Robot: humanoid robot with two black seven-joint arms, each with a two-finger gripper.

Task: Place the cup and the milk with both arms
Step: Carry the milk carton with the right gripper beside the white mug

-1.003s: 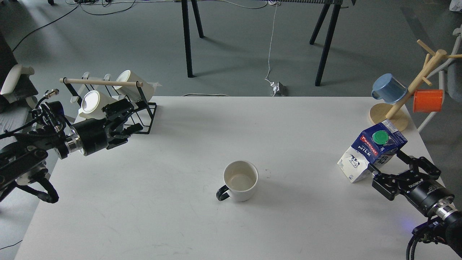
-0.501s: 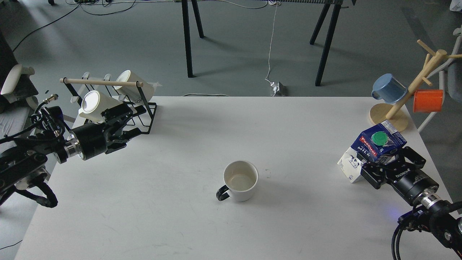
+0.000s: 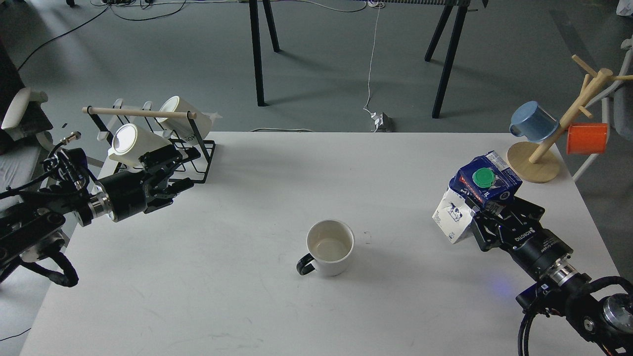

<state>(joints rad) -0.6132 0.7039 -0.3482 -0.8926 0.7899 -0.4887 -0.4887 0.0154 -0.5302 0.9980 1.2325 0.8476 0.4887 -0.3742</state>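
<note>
A white cup (image 3: pixel 330 247) with a dark handle stands upright in the middle of the white table (image 3: pixel 247 306). A blue and white milk carton (image 3: pixel 475 190) with a green cap is held upright at the right. My right gripper (image 3: pixel 487 217) is closed around the carton's lower right side. My left gripper (image 3: pixel 173 171) is open and empty at the left, just in front of a black wire rack (image 3: pixel 200 158), far from the cup.
The wire rack at the back left holds two white cups (image 3: pixel 129 143) under a wooden bar. A wooden mug tree (image 3: pixel 536 160) at the back right carries a blue cup (image 3: pixel 531 120) and an orange cup (image 3: pixel 586 138). The table's right edge is close to my right arm.
My right gripper closed onto the milk carton and carried it left and toward the back. My left gripper stayed in place.
</note>
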